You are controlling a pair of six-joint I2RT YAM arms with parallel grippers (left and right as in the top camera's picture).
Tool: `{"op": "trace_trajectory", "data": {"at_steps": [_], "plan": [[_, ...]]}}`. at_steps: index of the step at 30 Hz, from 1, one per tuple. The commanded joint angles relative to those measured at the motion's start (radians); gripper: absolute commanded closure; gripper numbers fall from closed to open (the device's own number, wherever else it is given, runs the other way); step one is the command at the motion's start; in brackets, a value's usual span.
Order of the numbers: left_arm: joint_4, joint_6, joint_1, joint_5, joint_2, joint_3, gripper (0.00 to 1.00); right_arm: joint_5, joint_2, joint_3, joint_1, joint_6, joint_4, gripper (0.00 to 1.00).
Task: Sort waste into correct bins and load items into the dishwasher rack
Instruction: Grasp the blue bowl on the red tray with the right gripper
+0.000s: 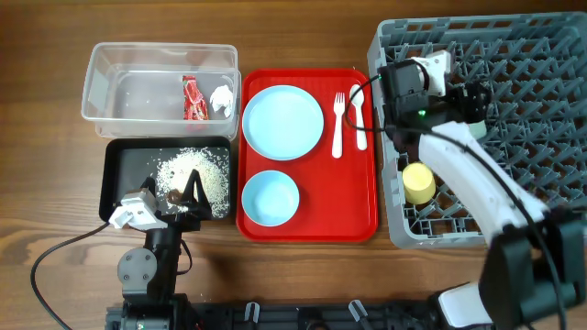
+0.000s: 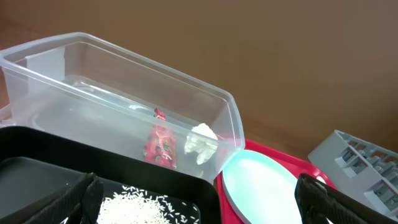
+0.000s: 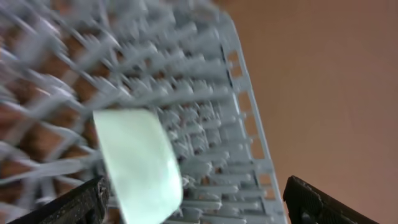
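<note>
L gripper (image 2: 199,198) spread wide, empty, above black tray (image 2: 37,165) w/ rice grains (image 2: 134,205). R gripper (image 3: 196,193) released, over dishwasher rack (image 3: 205,93); mint green bowl (image 3: 137,162) sits in rack.

Left gripper (image 1: 186,195): jaws wide apart, fingers (image 2: 68,200) at the lower corners of the wrist view. Left arm (image 1: 151,261) is folded close to its base. Right gripper (image 1: 396,90): jaws wide apart. Right arm (image 1: 477,197) reaches forward, elbow bent.
</note>
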Motion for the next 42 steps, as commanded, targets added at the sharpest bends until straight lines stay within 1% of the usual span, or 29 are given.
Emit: {"op": "trace_trajectory", "data": {"at_steps": [1,3,6,9,11,14,17,21,27,28,30,34,36,39,42], "plan": [[-0.006,-0.005,0.01,-0.007,-0.007,-0.004,0.0,-0.133,-0.135,0.018,0.097,-0.011,-0.037,0.06],[-0.006,-0.005,0.01,-0.007,-0.007,-0.004,0.0,-0.244,-0.188,0.018,0.157,0.054,-0.081,0.05],[-0.006,-0.005,0.01,-0.007,-0.007,-0.004,0.0,-0.605,-0.24,0.018,0.237,0.173,-0.146,0.06],[-0.006,-0.005,0.01,-0.007,-0.007,-0.004,0.0,-1.006,-0.241,0.018,0.278,0.298,-0.175,0.17],[-0.006,-0.005,0.01,-0.007,-0.007,-0.004,0.0,-1.254,-0.219,0.018,0.297,0.399,-0.171,0.21],[-0.006,-0.005,0.01,-0.007,-0.007,-0.004,0.0,-1.406,-0.175,0.018,0.32,0.538,-0.169,0.23],[-0.006,-0.005,0.01,-0.007,-0.007,-0.004,0.0,-1.434,-0.103,0.018,0.346,0.586,-0.191,0.23],[-0.006,-0.005,0.01,-0.007,-0.007,-0.004,0.0,-1.441,0.006,0.018,0.374,0.598,-0.198,0.24],[-0.006,-0.005,0.01,-0.007,-0.007,-0.004,0.0,-1.387,0.164,0.018,0.384,0.758,-0.191,0.27],[-0.006,-0.005,0.01,-0.007,-0.007,-0.004,0.0,-1.382,0.182,0.018,0.384,0.774,-0.19,0.31],[-0.006,-0.005,0.01,-0.007,-0.007,-0.004,0.0,-1.38,0.214,0.018,0.384,0.78,-0.179,0.5],[-0.007,-0.005,0.01,-0.007,-0.007,-0.004,0.0,-1.358,0.238,0.018,0.383,0.812,-0.169,0.82],[-0.006,-0.005,0.01,-0.007,-0.007,-0.004,0.0,-1.326,0.234,0.018,0.381,0.826,-0.173,0.96],[-0.006,-0.005,0.01,-0.007,-0.007,-0.004,0.0,-1.315,0.218,0.018,0.37,0.825,-0.175,0.96],[-0.006,-0.005,0.01,-0.007,-0.007,-0.004,0.0,-1.262,0.199,0.018,0.346,0.825,-0.193,0.96]]}}
